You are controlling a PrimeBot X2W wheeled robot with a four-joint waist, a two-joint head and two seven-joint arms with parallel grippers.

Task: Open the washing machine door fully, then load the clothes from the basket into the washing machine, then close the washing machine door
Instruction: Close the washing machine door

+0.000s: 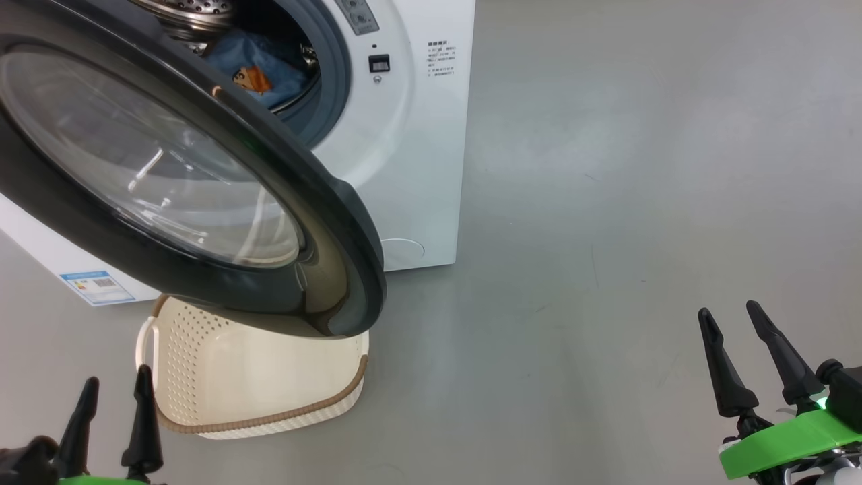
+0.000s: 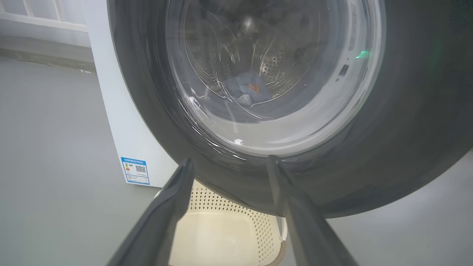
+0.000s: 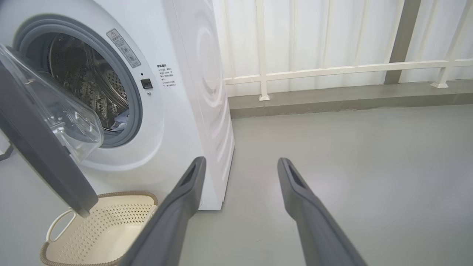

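Now, washing machine door (image 1: 168,175): swung out from the machine, black and round with a clear glass bowl in the middle; takes up the upper left of the head view and hides the top part of the basket.
Washing machine (image 1: 411,135): big and white, at the top of the head view; round mouth uncovered, shiny drum with little holes inside.
Clothes (image 1: 259,67): blue piece with an orange cartoon print, lying inside the drum at the top of the head view; seen through the door glass in the middle of the left wrist view.
Basket (image 1: 269,419): cream with tiny holes and a brown rim, on the grey floor (image 1: 606,269) right in front of the machine, under the door's low edge, lower left of the head view.
Left gripper (image 1: 116,375): lower left corner of the head view, two dark fingers spread wide, holding nothing; just beside the basket, not touching it.
Right gripper (image 1: 728,307): lower right of the head view, fingers spread wide, holding nothing; over bare floor, well apart from the machine.
Blue sticker (image 1: 97,286): low on the machine, left edge of the head view.
White fence (image 3: 332,68): behind the machine, top of the right wrist view.
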